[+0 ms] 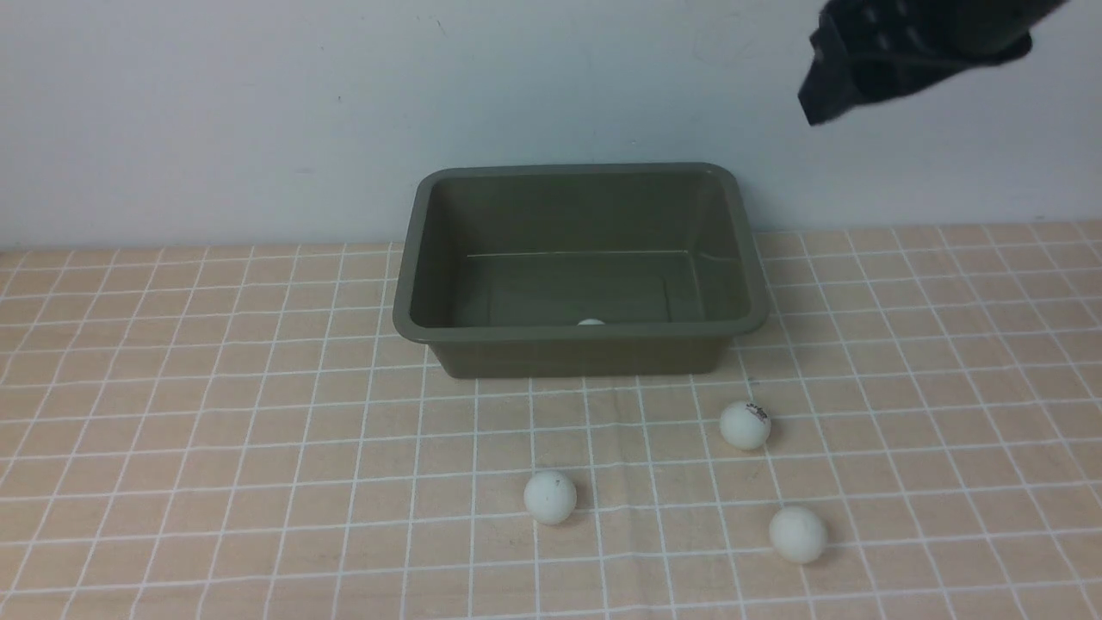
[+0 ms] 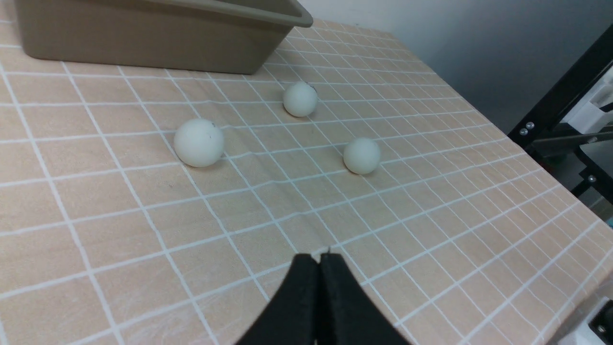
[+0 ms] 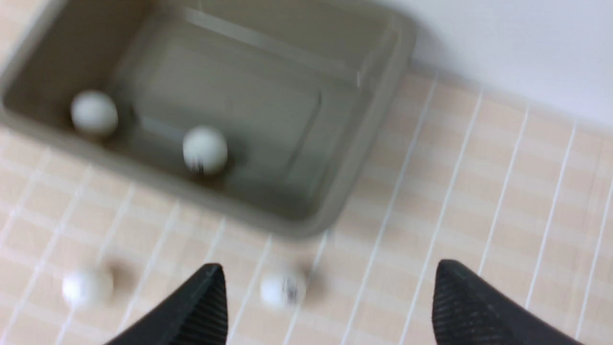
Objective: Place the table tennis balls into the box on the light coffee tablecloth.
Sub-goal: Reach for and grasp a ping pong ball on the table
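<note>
Jaws of the right gripper [image 3: 330, 306] stand wide apart and empty, raised above the table to the right of the olive-green rectangular plastic box [image 1: 577, 355]. The left gripper [image 2: 319, 261] is pressed closed, empty, low over the light peach-beige gridded tablecloth [image 1: 215, 430]. Two small white plastic table tennis balls [image 3: 205, 149] lie inside the box, three more balls [image 1: 550, 497] on the cloth before it
</note>
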You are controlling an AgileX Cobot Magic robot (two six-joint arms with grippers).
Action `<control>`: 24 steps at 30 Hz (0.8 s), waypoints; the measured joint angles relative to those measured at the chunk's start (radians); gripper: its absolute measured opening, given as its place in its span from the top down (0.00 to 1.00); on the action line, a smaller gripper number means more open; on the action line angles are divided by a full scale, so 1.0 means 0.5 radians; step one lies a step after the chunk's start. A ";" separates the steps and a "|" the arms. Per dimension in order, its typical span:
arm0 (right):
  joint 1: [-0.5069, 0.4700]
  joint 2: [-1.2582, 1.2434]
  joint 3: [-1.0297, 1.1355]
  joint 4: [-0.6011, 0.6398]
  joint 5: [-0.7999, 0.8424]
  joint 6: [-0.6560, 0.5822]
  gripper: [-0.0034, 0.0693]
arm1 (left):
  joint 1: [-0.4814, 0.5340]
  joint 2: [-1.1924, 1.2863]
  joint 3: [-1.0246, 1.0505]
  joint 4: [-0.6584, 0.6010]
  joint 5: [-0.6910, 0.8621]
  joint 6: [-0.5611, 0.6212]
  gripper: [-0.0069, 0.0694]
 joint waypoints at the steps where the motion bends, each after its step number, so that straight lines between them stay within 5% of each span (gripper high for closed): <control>1: 0.000 -0.039 0.104 -0.004 0.000 0.010 0.24 | 0.000 0.000 -0.001 0.000 0.008 0.000 1.00; 15: 0.008 -0.201 1.384 0.237 -0.321 -0.009 0.24 | 0.000 0.000 -0.005 -0.001 0.047 0.000 1.00; 24: 0.247 -0.208 1.483 0.354 -0.672 -0.108 0.24 | 0.000 0.000 -0.005 -0.001 0.050 0.000 1.00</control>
